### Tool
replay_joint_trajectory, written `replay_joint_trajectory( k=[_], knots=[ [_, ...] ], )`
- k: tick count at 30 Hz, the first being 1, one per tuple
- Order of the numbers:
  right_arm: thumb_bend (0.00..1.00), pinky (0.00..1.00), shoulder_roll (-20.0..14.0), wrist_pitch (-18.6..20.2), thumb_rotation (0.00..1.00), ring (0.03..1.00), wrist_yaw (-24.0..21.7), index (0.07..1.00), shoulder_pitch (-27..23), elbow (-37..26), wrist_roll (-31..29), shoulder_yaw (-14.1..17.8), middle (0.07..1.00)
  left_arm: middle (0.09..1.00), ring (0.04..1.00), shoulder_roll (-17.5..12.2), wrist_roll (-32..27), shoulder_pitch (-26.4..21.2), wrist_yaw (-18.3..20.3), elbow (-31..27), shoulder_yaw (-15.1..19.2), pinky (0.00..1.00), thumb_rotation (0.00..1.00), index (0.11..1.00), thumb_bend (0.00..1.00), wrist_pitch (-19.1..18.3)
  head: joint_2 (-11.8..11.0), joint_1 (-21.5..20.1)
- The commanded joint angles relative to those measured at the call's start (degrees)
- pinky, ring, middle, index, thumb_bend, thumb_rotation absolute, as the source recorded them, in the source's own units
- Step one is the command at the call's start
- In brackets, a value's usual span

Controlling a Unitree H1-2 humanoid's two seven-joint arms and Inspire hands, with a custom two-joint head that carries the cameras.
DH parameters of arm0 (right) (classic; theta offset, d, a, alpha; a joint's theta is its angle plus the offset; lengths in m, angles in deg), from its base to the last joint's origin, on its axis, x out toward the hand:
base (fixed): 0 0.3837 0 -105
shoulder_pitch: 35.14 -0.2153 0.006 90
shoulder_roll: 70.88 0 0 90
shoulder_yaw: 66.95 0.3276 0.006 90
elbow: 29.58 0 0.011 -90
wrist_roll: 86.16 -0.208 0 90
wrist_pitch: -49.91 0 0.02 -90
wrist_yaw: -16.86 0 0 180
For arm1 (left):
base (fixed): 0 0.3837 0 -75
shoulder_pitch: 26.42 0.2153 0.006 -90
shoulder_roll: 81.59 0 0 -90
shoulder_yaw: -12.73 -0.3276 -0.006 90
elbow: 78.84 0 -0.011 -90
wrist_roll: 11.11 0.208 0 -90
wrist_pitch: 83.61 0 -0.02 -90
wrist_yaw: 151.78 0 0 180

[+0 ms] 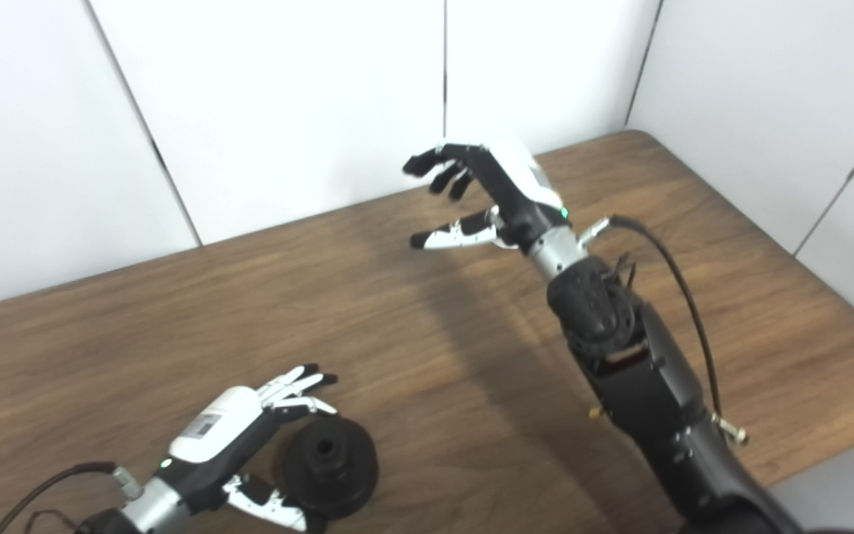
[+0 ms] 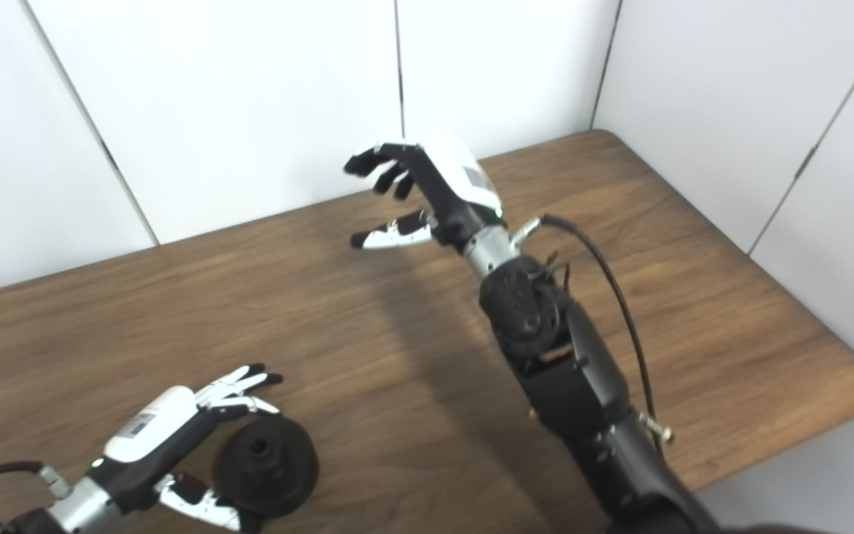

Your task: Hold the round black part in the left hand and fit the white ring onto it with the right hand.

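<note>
Left hand (image 1: 230,445) spread wide around round black part (image 1: 329,466), likely rigid and weighty, best gripped at rim beneath fingers; right hand (image 1: 494,196) wide, empty, far forward.

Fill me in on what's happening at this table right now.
A humanoid robot works at a wooden table. Its left hand sits at the near left, fingers and thumb spread around a round black part lying on the table; whether it actually grips it is unclear. The right hand is raised over the far side of the table, open and holding nothing. No white ring shows in either view, so nothing is fitted yet.
</note>
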Motion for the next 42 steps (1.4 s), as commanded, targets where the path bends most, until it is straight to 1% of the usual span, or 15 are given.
replay_joint_trajectory(
  k=[1, 4, 6, 7, 10, 12, 16, 24, 28, 31, 36, 39, 42],
  knots=[
    [0.62, 0.53, -4.1, 2.3, 0.23, 0.657, -2.4, 0.681, -4.7, 0.5, 5.4, -1.0, 0.722, 0.942, 1.000, -2.2, 0.7, 1.6, 4.1, 2.5, -0.6, 0.94, 0.07, 0.490, 0.52, -1.2, 0.0, -0.1],
    [0.62, 0.57, -7.6, 4.3, 0.32, 0.723, -5.3, 0.715, -6.9, 3.2, 9.2, -2.9, 0.770, 0.937, 0.994, -2.2, 0.4, 1.7, 4.1, 2.6, -0.4, 0.92, 0.07, 0.490, 0.52, -0.9, -0.2, -0.2],
    [0.63, 0.57, -9.5, 4.8, 0.34, 0.744, -6.8, 0.719, -8.1, 5.2, 10.8, -3.9, 0.780, 0.938, 0.995, -2.1, 0.3, 1.9, 4.1, 2.5, -0.2, 0.93, 0.07, 0.490, 0.52, -1.0, -0.5, -0.1],
    [0.65, 0.65, -10.6, 5.1, 0.37, 0.778, -7.7, 0.728, -8.9, 6.5, 11.5, -4.4, 0.788, 0.936, 0.993, -2.1, 0.2, 2.0, 4.1, 2.5, -0.1, 0.92, 0.07, 0.490, 0.52, -0.9, -0.5, -0.1],
    [0.70, 0.82, -13.2, 5.2, 0.39, 0.820, -9.8, 0.746, -10.6, 10.0, 12.4, -5.5, 0.794, 0.933, 0.986, -2.0, 0.3, 2.2, 4.0, 2.7, -0.1, 0.91, 0.07, 0.489, 0.52, -0.5, -1.0, 0.1],
    [0.71, 0.84, -14.0, 5.7, 0.40, 0.831, -11.1, 0.753, -11.1, 11.3, 12.6, -5.9, 0.801, 0.932, 0.985, -2.0, 0.4, 2.2, 4.0, 2.8, 0.0, 0.91, 0.07, 0.489, 0.52, -0.2, -1.2, 0.0],
    [0.73, 0.84, -15.7, 7.1, 0.45, 0.852, -14.7, 0.787, -12.2, 13.4, 12.6, -6.5, 0.833, 0.938, 0.986, -2.2, 0.5, 2.2, 4.6, 2.5, 0.2, 0.93, 0.07, 0.490, 0.52, -0.5, -1.2, -0.2],
    [0.80, 0.86, -17.8, 8.8, 0.50, 0.884, -19.7, 0.834, -12.6, 16.1, 10.5, -6.8, 0.863, 0.936, 0.986, -2.1, 0.6, 2.5, 4.8, 2.0, 0.5, 0.92, 0.07, 0.490, 0.52, -1.0, -1.2, 0.2],
    [0.88, 0.81, -18.7, 9.6, 0.55, 0.904, -22.8, 0.878, -12.9, 17.6, 9.0, -7.2, 0.895, 0.935, 0.985, -2.1, 0.2, 2.5, 4.8, 2.2, 0.7, 0.90, 0.07, 0.490, 0.52, -0.9, -1.2, 0.2],
    [0.92, 0.81, -18.9, 10.6, 0.56, 0.909, -24.6, 0.893, -13.2, 18.0, 8.5, -7.5, 0.912, 0.935, 0.985, -2.0, 0.2, 2.6, 4.6, 2.2, 0.8, 0.88, 0.07, 0.490, 0.52, -0.7, -1.2, 0.7],
    [0.98, 0.87, -19.1, 12.0, 0.54, 0.919, -26.4, 0.906, -14.1, 19.6, 7.8, -8.3, 0.933, 0.936, 0.990, -2.0, 0.0, 2.4, 5.1, 2.1, 0.7, 0.92, 0.07, 0.490, 0.52, -1.2, -1.2, 1.0],
    [1.00, 0.88, -19.1, 12.4, 0.52, 0.922, -26.7, 0.904, -14.5, 20.6, 7.7, -9.2, 0.940, 0.935, 0.984, -2.0, 0.0, 2.5, 5.1, 2.3, 0.7, 0.89, 0.07, 0.490, 0.52, -1.2, -1.2, 1.0],
    [1.00, 0.86, -18.9, 12.1, 0.47, 0.919, -26.1, 0.894, -14.7, 21.7, 7.3, -9.7, 0.939, 0.935, 0.977, -2.0, 0.2, 2.6, 4.9, 2.4, 0.6, 0.88, 0.07, 0.490, 0.52, -1.0, -1.0, 1.2]
  ],
)
